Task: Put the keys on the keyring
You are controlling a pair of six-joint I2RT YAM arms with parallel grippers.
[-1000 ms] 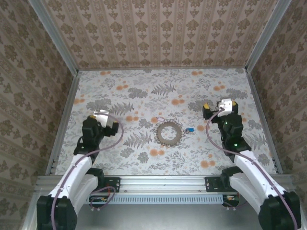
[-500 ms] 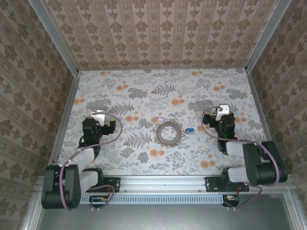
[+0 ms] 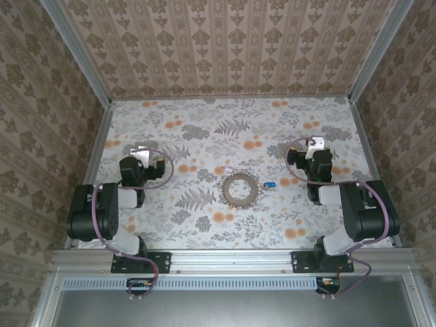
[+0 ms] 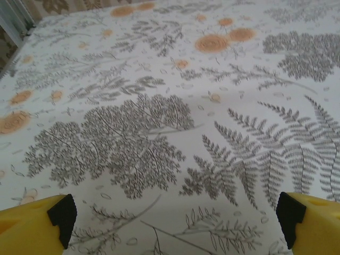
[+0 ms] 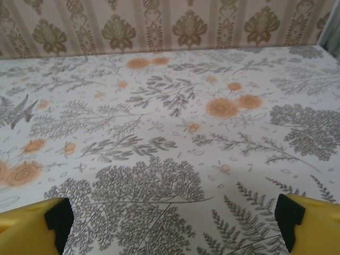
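On the table (image 3: 204, 116), clear of its edges, the keys (image 3: 238, 189) lie between both released jaws.

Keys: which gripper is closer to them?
Right. The right gripper is to the right of the keys, slightly farther back. The left gripper is farther away on their left, also slightly back.

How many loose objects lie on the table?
3: a toothed ring at centre, the small blue-headed keys just right of it, a small pinkish item behind-left. Pattern may hide others.
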